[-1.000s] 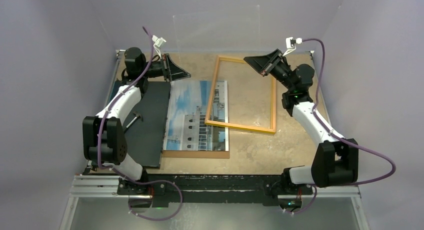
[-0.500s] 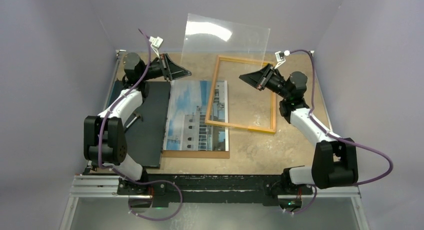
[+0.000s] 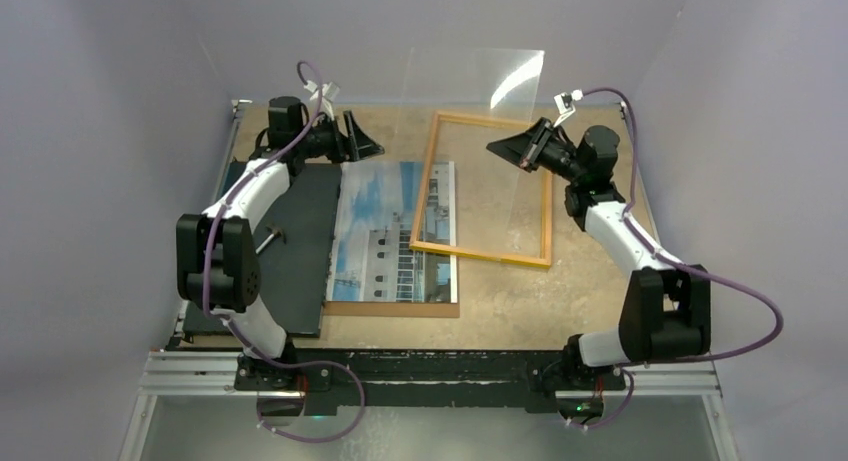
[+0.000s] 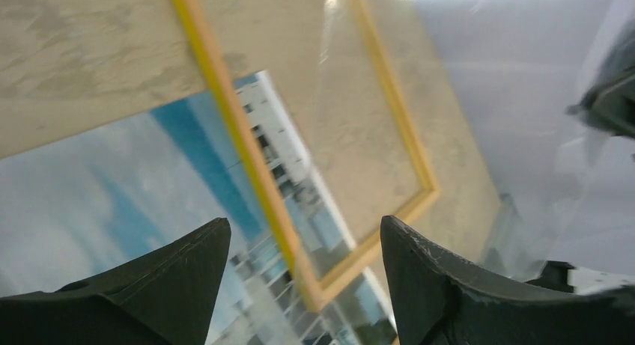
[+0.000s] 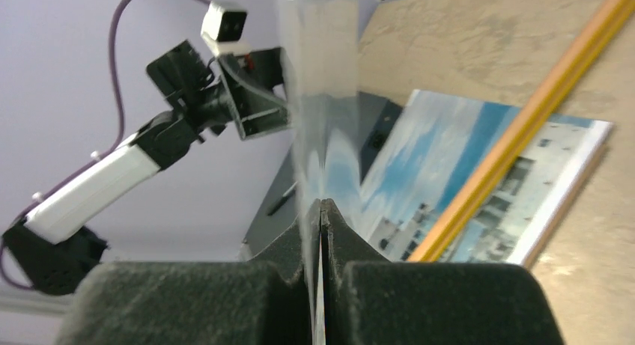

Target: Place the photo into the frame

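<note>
the black board (image 3: 300, 231) lies flat at the left. the left gripper (image 3: 368, 141) hangs over its far corner, fingers spread, nothing between them. just right of the board the photo (image 3: 385, 221) lies face up on the brown backing (image 3: 390, 309). the frame (image 3: 481, 253) sits on the table with its left rail across the photo's right part. farthest right, the right gripper (image 3: 497, 148) is pinched on one edge of the clear pane (image 3: 475, 81), held up on edge above the frame's far end.

the likely trouble is that thin pinch: a pane held by one edge may flex, swing or slip, and drop onto frame or photo. sliding the photo could also drag the overlapping rail.

the overhead view gives the layout but shows the pane only as glare. the right wrist view shows the fingers closed on the sheet. the left wrist view shows the empty gap and the rail on the print.
</note>
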Motion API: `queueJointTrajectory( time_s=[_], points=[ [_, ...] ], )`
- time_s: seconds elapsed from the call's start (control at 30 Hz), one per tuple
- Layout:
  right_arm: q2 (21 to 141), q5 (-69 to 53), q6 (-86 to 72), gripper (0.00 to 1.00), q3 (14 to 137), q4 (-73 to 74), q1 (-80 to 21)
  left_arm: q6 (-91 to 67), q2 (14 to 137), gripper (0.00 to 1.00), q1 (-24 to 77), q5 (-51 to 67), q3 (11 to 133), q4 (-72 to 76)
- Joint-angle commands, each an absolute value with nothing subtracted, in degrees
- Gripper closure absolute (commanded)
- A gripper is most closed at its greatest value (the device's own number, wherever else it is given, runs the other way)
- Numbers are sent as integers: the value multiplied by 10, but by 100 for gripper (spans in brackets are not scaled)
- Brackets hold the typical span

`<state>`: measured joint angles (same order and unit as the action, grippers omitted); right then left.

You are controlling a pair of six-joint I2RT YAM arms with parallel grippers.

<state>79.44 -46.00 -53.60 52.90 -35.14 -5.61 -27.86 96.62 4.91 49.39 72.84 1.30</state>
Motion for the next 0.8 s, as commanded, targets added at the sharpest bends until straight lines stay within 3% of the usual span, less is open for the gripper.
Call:
queueJointTrajectory(
  time_s=[0.0,0.57,0.77],
  points=[
    [853,-469,-507,100,568,-334,-31,-137,989,28,52,385,754,-116],
    [1021,-379,-307,100,746,-19,-14,-10,1001,30,151,283,729,-167],
    [1050,-352,-293,100,753,20,-13,-3,1019,32,163,276,729,-177]
  ],
)
